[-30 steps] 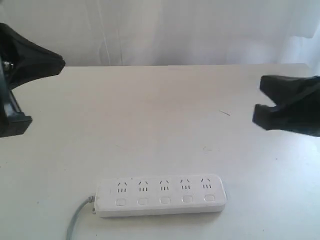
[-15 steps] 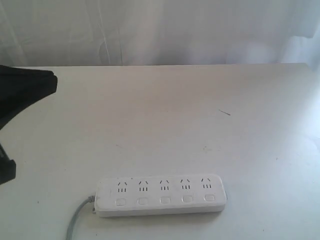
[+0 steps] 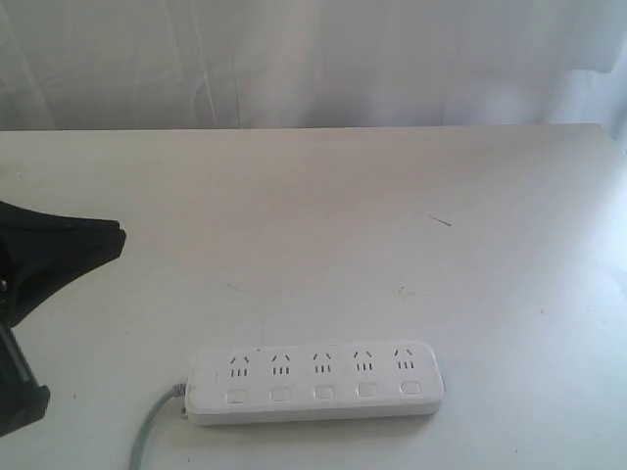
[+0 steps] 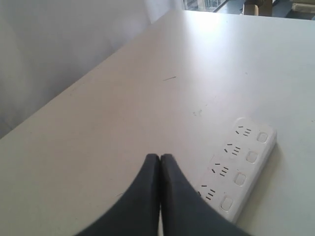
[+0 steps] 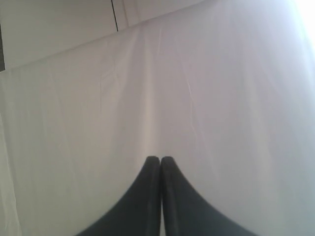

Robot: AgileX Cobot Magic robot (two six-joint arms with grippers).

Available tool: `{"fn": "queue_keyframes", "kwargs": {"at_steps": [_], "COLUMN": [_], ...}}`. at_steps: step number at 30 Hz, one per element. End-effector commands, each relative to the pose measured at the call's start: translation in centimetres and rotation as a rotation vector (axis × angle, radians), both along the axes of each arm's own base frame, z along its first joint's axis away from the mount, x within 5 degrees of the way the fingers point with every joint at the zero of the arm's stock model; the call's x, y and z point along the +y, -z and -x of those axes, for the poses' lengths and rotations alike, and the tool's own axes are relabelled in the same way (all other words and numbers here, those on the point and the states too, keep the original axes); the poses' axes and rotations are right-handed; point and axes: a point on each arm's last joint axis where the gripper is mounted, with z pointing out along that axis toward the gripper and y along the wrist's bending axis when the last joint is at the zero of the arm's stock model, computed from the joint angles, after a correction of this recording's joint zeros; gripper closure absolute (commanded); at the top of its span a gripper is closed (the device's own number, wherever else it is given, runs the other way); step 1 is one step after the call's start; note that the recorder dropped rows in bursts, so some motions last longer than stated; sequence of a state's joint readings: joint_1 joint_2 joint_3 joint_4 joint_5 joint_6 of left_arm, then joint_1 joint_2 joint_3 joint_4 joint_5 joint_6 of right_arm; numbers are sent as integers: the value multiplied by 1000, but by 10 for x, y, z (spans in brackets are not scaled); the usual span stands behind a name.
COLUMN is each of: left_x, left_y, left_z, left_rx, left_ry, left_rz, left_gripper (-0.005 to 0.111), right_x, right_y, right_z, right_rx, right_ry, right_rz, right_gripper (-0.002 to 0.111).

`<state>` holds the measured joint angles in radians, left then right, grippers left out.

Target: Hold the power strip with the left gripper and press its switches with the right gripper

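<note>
In the exterior view your power strip (image 3: 315,382) lies on the near part of the table (image 3: 392,196), switches (image 3: 323,393) along its near side; the left gripper (image 3: 110,241) hangs at the left, apart from it. Your left wrist view shows that claw clenched and empty, with the strip near its tips. Your right wrist view shows the right gripper (image 5: 160,158) clenched, empty, facing pale cloth (image 5: 206,88).

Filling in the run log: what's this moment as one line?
left hand: shut, empty, off the power strip | right hand: shut, empty, away from it | switches: nothing touching them | strip: flat on table
</note>
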<state>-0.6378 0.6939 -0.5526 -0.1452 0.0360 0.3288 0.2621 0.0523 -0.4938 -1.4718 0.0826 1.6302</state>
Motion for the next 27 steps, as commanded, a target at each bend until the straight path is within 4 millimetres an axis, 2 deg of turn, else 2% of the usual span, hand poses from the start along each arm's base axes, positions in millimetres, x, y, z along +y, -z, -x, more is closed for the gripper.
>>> {"fn": "queue_keyframes", "kwargs": {"at_steps": [1, 3, 6, 10, 17, 19, 21, 24, 27], "left_x": [0, 0, 0, 0, 0, 0, 0, 0, 0], "left_y": [0, -2, -2, -1, 0, 0, 0, -1, -1], "left_z": [1, 1, 1, 1, 2, 2, 2, 1, 1], "left_rx": [6, -4, -6, 3, 20, 21, 16, 12, 12], "left_ry": [-3, -6, -6, -6, -3, -3, -5, -6, -6], "left_rz": [31, 38, 40, 38, 34, 35, 39, 41, 41], "left_gripper": [107, 107, 107, 107, 107, 107, 107, 107, 107], "right_x": [-5, -7, -2, 9, 12, 7, -6, -20, -21], "right_y": [18, 29, 47, 73, 114, 124, 135, 139, 140], "right_z": [-11, -16, -26, -35, -43, -45, -48, -47, -47], "right_rx": [68, 98, 109, 162, 253, 278, 322, 345, 349], "right_ry": [88, 138, 196, 118, 103, 154, 298, 449, 460], "right_rz": [-7, 18, 207, 323, 354, 341, 302, 256, 258], "right_gripper": [108, 108, 108, 108, 108, 108, 108, 108, 108]}}
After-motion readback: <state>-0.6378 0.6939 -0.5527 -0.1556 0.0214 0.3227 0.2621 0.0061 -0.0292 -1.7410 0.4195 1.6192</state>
